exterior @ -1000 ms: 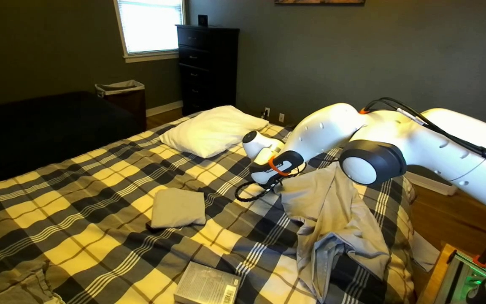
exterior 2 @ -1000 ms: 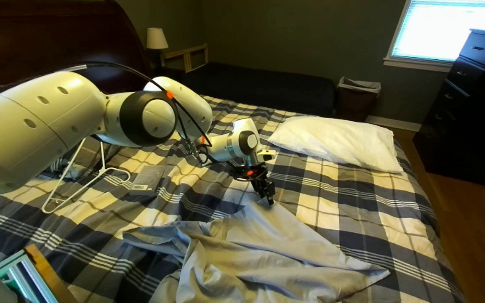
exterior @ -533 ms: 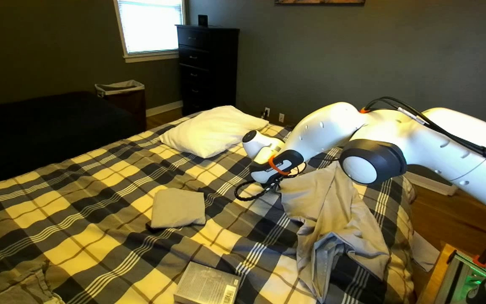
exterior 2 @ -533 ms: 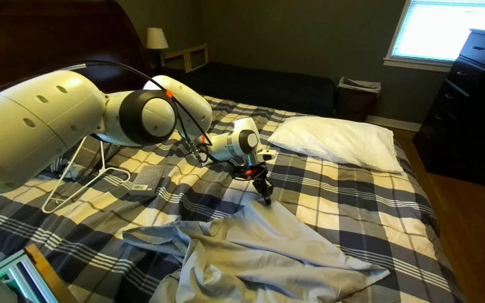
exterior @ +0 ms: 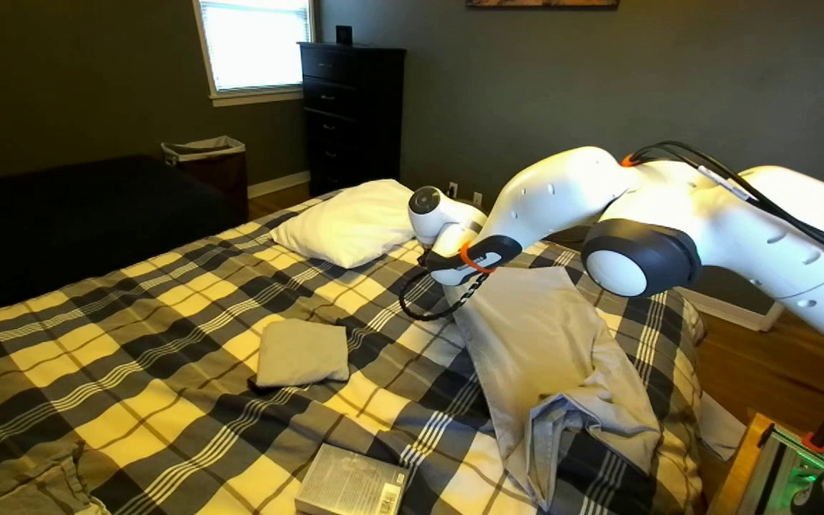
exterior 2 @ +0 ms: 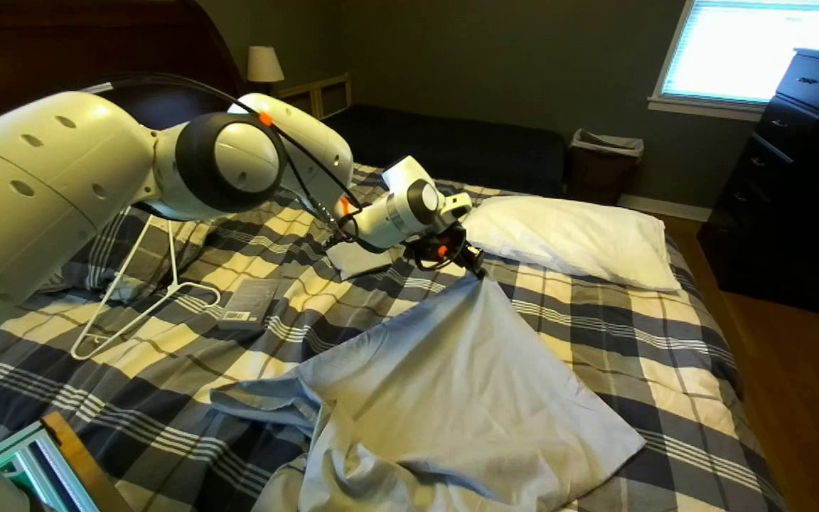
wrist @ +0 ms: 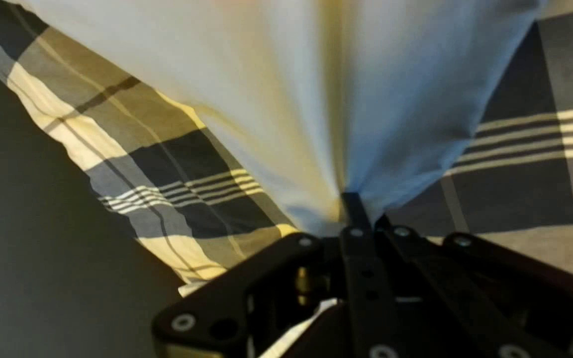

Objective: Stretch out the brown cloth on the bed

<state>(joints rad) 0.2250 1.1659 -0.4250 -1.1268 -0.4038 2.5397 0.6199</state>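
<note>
Wrist view: gripper pinched closed on tip of brown cloth. In exterior view, cloth near right edge of bed: gripped side taut, edge-side folds crumpled. Likely left: spreading those, release.

The end effector has risen, the held part of the cloth also, and its folds became fewer.

In an exterior view, the arm largely hides the gripper, and print on a box is illegibly small; the brown cloth overruns the wrist view's top edge.
</note>
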